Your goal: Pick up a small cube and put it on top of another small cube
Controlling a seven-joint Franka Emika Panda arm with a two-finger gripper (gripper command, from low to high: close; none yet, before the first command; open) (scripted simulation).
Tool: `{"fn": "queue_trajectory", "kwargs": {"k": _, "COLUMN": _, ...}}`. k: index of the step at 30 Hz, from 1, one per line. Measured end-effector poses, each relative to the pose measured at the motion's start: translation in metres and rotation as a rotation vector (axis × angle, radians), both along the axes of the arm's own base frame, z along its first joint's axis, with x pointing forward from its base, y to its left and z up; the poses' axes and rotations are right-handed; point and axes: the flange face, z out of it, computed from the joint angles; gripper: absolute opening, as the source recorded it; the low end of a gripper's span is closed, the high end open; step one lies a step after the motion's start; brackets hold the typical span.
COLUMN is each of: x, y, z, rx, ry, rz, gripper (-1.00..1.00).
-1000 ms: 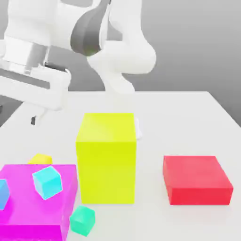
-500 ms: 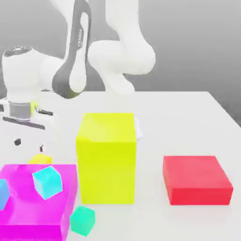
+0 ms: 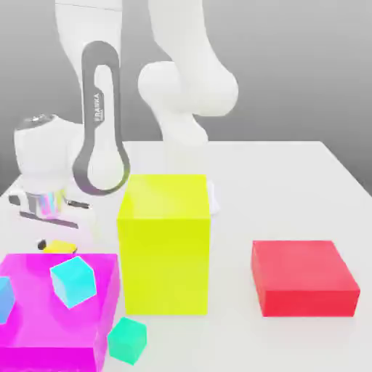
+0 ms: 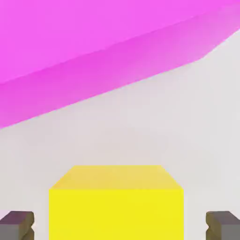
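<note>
Pincer [image 4: 120,227] straddles the small cube [image 4: 116,204], pads [image 4: 18,224] apart.

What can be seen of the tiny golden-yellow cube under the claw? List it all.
The tiny golden-yellow matte cube is plain, with flat faces and crisp edges. It sits flat on the white table, just behind the large opaque magenta block in the exterior view, where the block hides most of it. In the hand view it lies between the two dark fingertips, with gaps on both sides, so nothing grips it yet.
</note>
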Motion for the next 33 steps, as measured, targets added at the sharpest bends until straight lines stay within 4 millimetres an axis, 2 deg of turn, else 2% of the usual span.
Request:
{"fn": "queue_trajectory", "kwargs": {"k": 6, "x": 0.000, "y": 0.000, "z": -0.001, "rx": 0.002, "ry": 0.001, "rz": 0.000, "gripper": -1.00}}
{"fn": "queue_trajectory", "kwargs": {"k": 16, "x": 0.003, "y": -0.003, "z": 0.048, "rx": -0.002, "ry": -0.007, "rz": -0.004, "gripper": -1.00}}
{"fn": "queue_trajectory", "kwargs": {"k": 21, "x": 0.000, "y": -0.002, "z": 0.065, "rx": 0.005, "ry": 0.009, "rz": -0.011, "gripper": -1.00}}
{"fn": "queue_trajectory", "kwargs": {"k": 24, "x": 0.022, "y": 0.009, "z": 0.073, "rx": 0.004, "ry": 0.034, "rz": -0.008, "gripper": -1.00}}
{"fn": "queue_trajectory", "kwargs": {"k": 28, "x": 0.038, "y": 0.014, "z": 0.087, "rx": -0.007, "ry": 0.069, "rz": -0.071, "gripper": -1.00}}
{"fn": "queue_trajectory", "kwargs": {"k": 33, "x": 0.062, "y": 0.019, "z": 0.105, "rx": -0.023, "ry": 0.077, "rz": -0.219, "gripper": -1.00}}
